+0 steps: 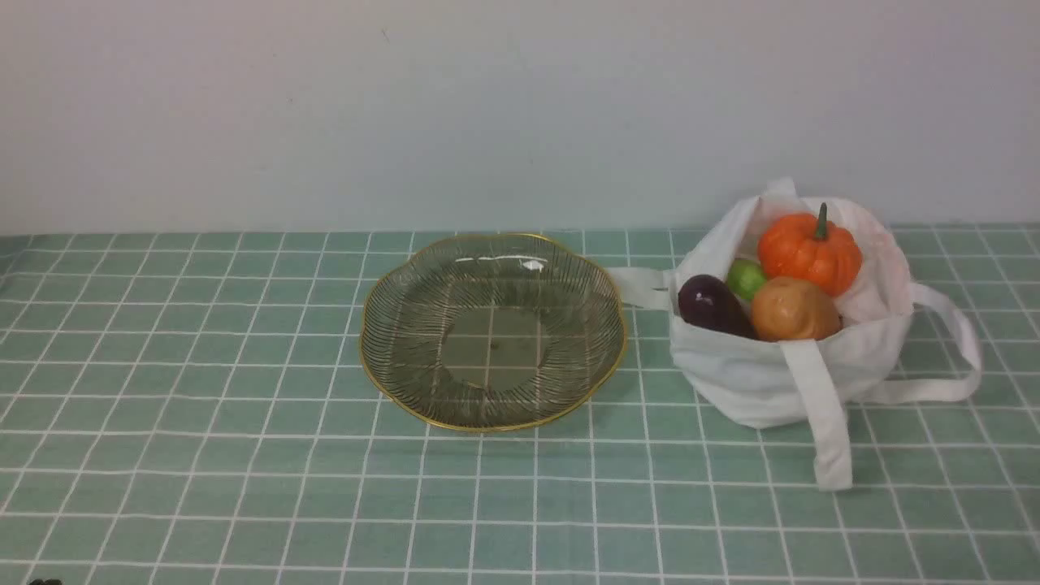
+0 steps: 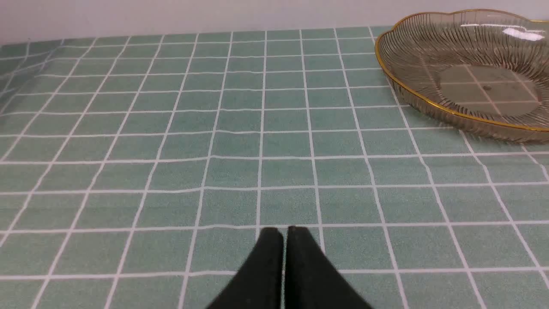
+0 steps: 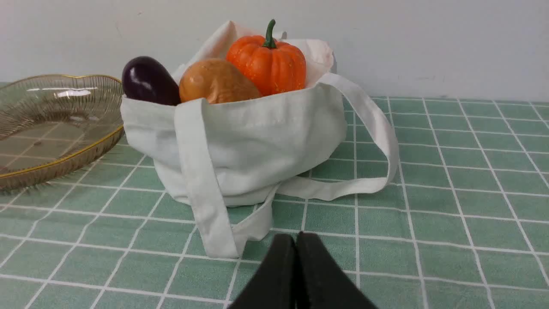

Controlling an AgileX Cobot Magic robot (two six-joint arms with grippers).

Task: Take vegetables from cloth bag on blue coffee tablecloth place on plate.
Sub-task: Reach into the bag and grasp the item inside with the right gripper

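My right hand (image 3: pixel 296 236) is pressed together and pinches nothing. It hangs low over the cloth (image 3: pixel 450 223) by the near edge of the worktop, fingers aimed at the far edge. Just ahead of it lies a strap of the bag (image 3: pixel 257 141), which sits toward the far right corner. My left hand (image 2: pixel 283 231) is pressed together too and carries nothing. It is low by the near edge on the left side, with the plate (image 2: pixel 407 60) well ahead, toward the middle. The plate stands just left of the bag with nothing on it. The pumpkin (image 1: pixel 808 252), potato (image 1: pixel 792 310), eggplant (image 1: pixel 711 305) and lime (image 1: pixel 745 279) all lie in the bag's open mouth. I judge the task not begun: four pieces are left to move.
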